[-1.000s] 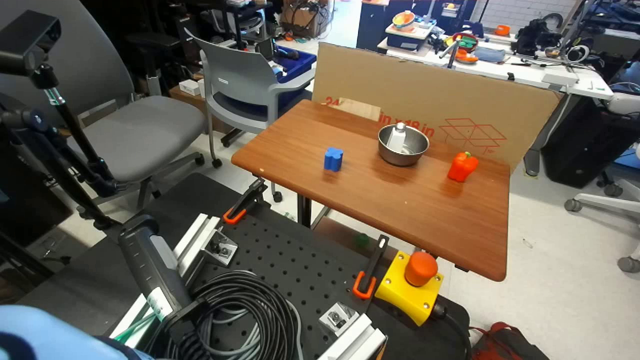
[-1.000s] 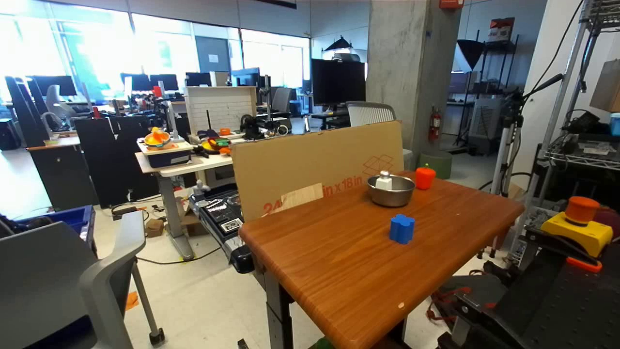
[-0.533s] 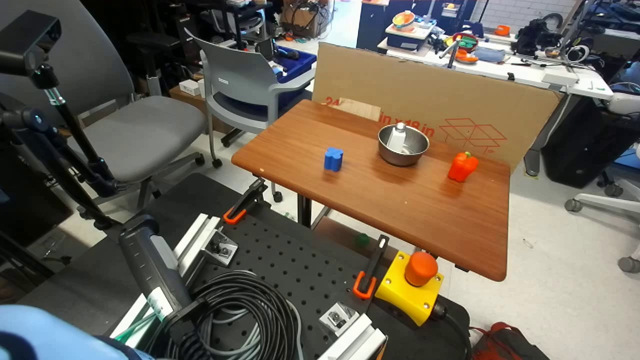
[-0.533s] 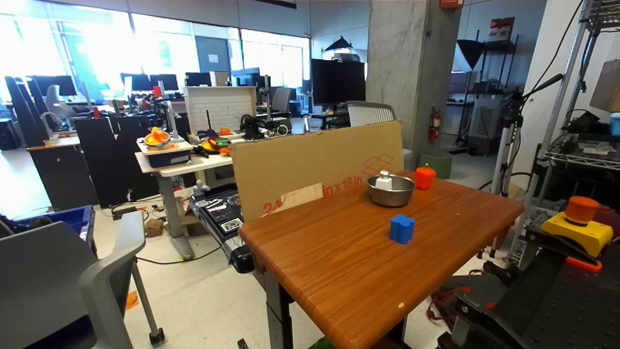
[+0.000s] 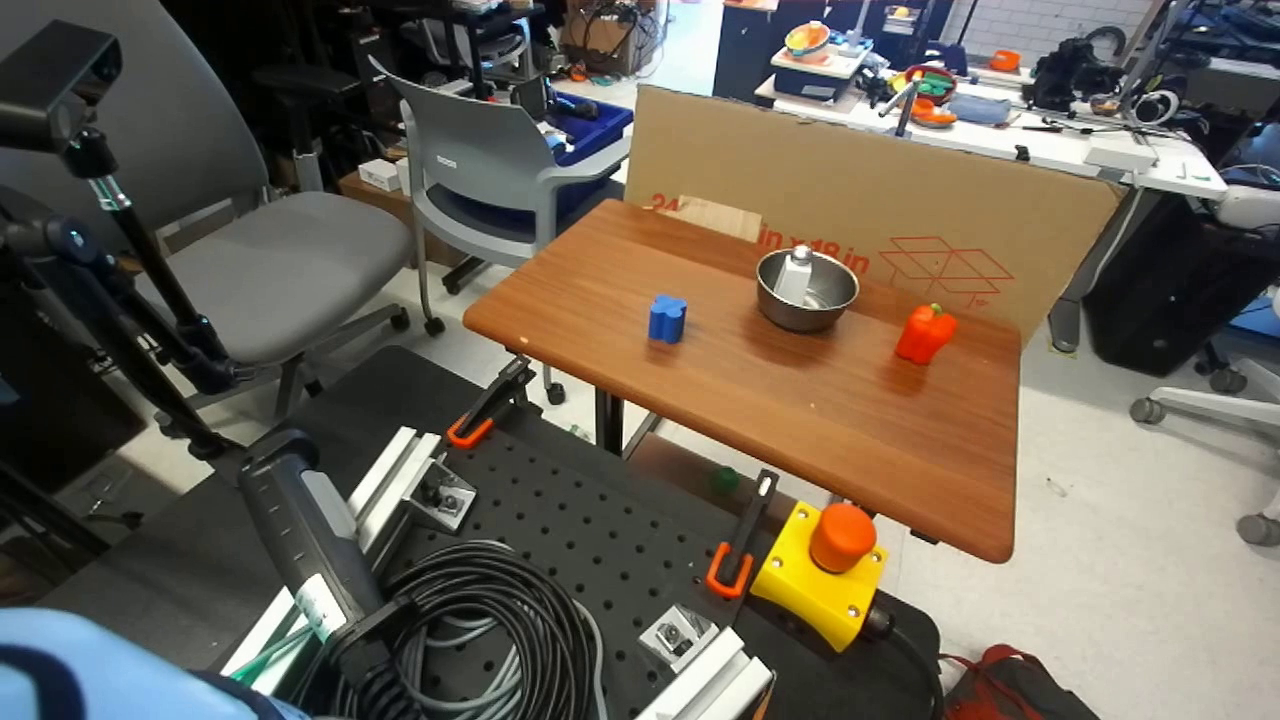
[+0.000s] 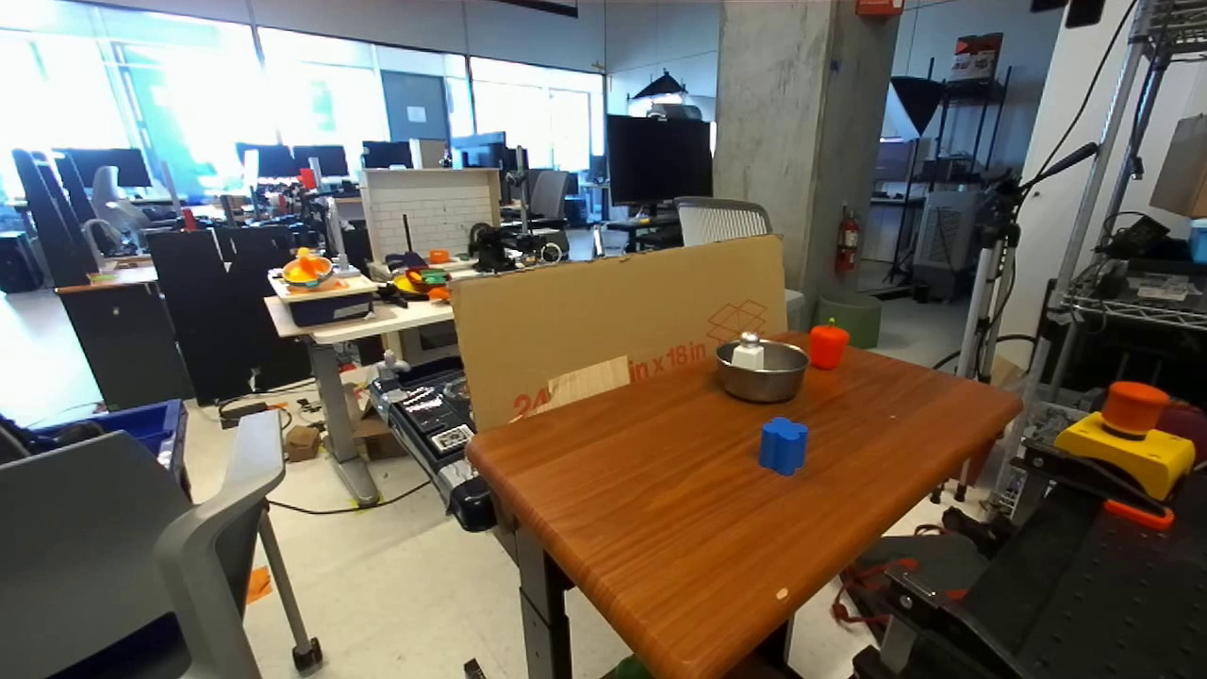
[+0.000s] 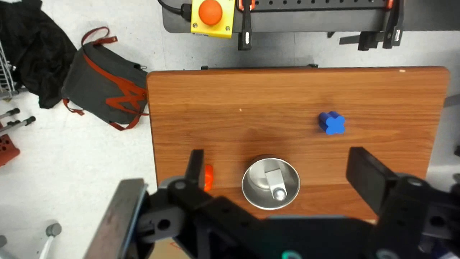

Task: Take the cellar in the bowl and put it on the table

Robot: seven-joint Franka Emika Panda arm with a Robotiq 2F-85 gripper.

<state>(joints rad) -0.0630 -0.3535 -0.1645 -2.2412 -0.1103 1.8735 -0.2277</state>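
Observation:
The cellar is a white shaker with a shiny metal cap [image 5: 793, 282] [image 6: 748, 356] [image 7: 276, 181]. It leans inside the steel bowl [image 5: 805, 318] [image 6: 762, 385] [image 7: 254, 190], its cap toward the rim. The bowl stands on the wooden table [image 5: 850, 420] [image 6: 660, 509] [image 7: 251, 126] near its back edge. In the wrist view my gripper [image 7: 276, 158] is wide open and empty, above and apart from the bowl, which shows between the fingers. In an exterior view small dark shapes at the top right edge may be my fingertips.
A blue lobed block [image 5: 667, 320] [image 6: 783, 446] [image 7: 334, 123] and an orange-red pepper [image 5: 926, 333] [image 6: 828, 346] [image 7: 208, 177] stand on the table. A cardboard panel [image 5: 850, 170] [image 6: 622, 311] rises along the back edge. A yellow emergency-stop box [image 5: 825, 585] sits on the black board.
Small dark shapes have appeared at the top right edge of an exterior view. The blue arm part at the bottom left has turned slightly. The bowl, cellar, block and pepper have not moved.

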